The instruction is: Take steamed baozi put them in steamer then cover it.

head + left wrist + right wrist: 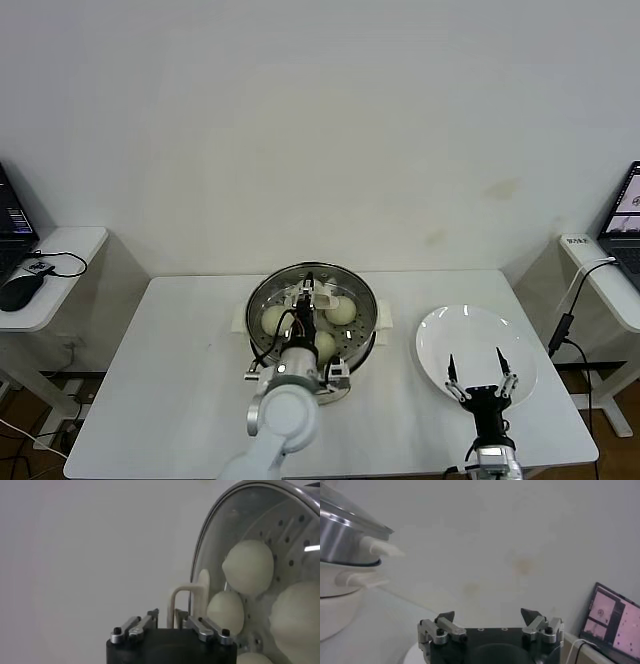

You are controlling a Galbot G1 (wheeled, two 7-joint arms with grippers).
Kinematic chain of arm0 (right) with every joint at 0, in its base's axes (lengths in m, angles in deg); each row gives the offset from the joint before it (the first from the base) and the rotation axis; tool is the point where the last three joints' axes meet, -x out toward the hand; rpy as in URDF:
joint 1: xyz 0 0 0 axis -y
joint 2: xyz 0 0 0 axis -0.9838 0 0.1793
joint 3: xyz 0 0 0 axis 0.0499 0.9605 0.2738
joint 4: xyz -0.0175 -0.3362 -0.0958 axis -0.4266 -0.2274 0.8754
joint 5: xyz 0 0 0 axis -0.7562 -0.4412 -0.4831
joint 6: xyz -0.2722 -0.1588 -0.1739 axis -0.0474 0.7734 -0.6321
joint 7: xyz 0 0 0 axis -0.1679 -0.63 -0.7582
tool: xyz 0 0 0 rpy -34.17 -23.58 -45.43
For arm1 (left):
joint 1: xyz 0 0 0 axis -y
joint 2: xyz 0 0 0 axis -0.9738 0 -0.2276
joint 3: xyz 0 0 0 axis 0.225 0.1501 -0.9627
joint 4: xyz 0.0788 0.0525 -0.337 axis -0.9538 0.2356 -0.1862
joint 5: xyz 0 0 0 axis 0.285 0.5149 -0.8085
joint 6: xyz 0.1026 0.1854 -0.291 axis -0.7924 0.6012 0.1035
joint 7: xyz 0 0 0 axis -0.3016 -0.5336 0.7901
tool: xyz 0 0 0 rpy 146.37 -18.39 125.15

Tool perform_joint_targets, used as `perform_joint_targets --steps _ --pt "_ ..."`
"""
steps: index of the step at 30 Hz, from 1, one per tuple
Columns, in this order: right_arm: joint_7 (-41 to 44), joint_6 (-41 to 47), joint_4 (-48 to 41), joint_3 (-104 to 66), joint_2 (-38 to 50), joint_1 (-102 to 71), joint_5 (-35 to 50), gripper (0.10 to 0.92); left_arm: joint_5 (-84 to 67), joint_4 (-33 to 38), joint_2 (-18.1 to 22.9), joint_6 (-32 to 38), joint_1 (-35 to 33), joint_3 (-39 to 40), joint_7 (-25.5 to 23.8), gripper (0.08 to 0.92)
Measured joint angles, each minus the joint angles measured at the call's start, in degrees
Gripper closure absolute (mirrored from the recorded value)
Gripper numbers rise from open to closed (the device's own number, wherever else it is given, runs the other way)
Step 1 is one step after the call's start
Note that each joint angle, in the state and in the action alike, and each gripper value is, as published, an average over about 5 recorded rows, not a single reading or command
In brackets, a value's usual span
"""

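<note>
The steamer stands mid-table on its white base, with the glass lid resting on it. Under the glass lie several baozi, also seen through the lid in the left wrist view. My left gripper hangs over the lid's white handle. Its jaws stand slightly apart on either side of the handle, with a thin gap showing. My right gripper hovers open and empty over the bare white plate.
Side tables flank the white table: the left one holds a laptop and a mouse, the right one a laptop and a cable. A plain wall stands behind.
</note>
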Motion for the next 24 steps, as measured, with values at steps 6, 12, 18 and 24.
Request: perform_joint_targets --steps 6,12,18,24 --pt "0.0 0.1 0.0 0.0 -0.1 -0.2 -0.2 0.203 -1.3 3.4 -1.5 0.4 -2.0 -0.7 0.5 0.369" --pt "0.0 0.1 0.1 0.1 0.1 -0.5 -0.1 0.203 -4.4 9.9 -4.5 1.4 -6.0 -2.3 1.8 0.211" --pt "0.4 0.2 0.6 0.1 1.4 -1.5 1.1 0.202 -10.8 18.2 -7.0 3.3 -13.8 -5.5 4.6 0.178" --pt "0.8 0.4 0.7 0.4 3.1 -1.7 3.4 0.203 -25.8 23.4 -8.7 7.4 -22.5 -12.1 11.1 0.177"
